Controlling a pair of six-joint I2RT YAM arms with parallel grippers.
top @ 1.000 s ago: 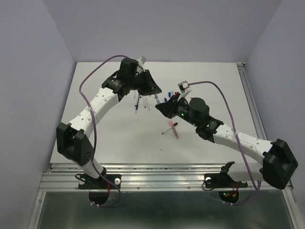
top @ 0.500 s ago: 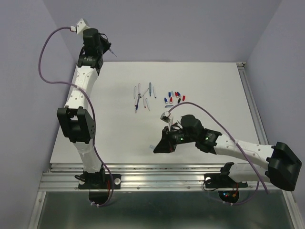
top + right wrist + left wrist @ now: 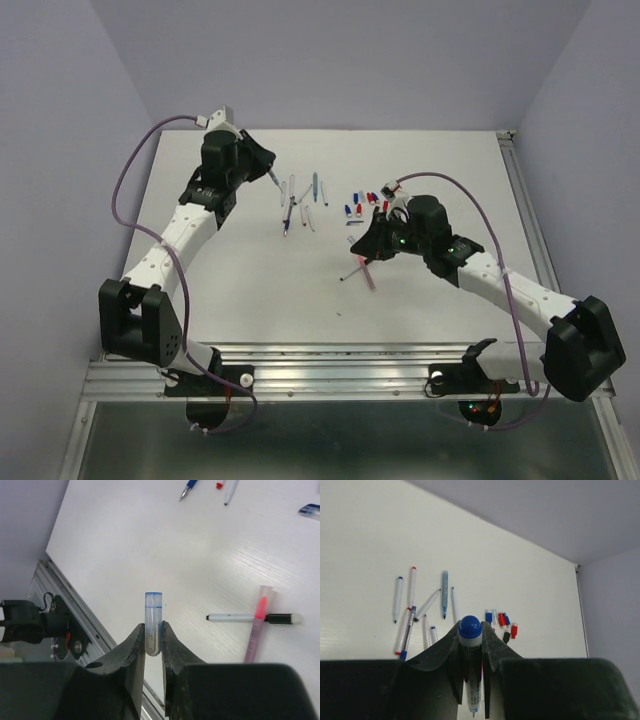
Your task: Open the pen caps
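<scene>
Left gripper [image 3: 470, 630] is clenched on a white-barrelled pen with a rounded blue end [image 3: 470, 626]. The blue end points toward the wrist camera and the writing tip points away from it. In the top view this gripper [image 3: 262, 165] is over the far left of the white table [image 3: 250, 300].

Right gripper [image 3: 153, 630] is clamped on a clear stubby plastic cap with a blue rim [image 3: 152, 611]. The cap sticks out past the fingertips, rim end outward. In the top view the gripper [image 3: 366, 238] is over the table right of centre.

The small red, blue and black plastic caps [image 3: 501, 619] lie in a tight loose group on the table. They are just right of the scattered pens and just beyond the right gripper in the top view [image 3: 364, 203].

The thin white and clear loose pens [image 3: 444, 587] are spread on the table, mostly lengthwise and some overlapping. They sit between the two grippers in the top view [image 3: 300, 200].

A white pen with black ends [image 3: 240, 617] lies flat on the table. A pink pen [image 3: 256, 635] crosses it, touching. Both are on the near side of the right gripper, apart from the cap group.
</scene>
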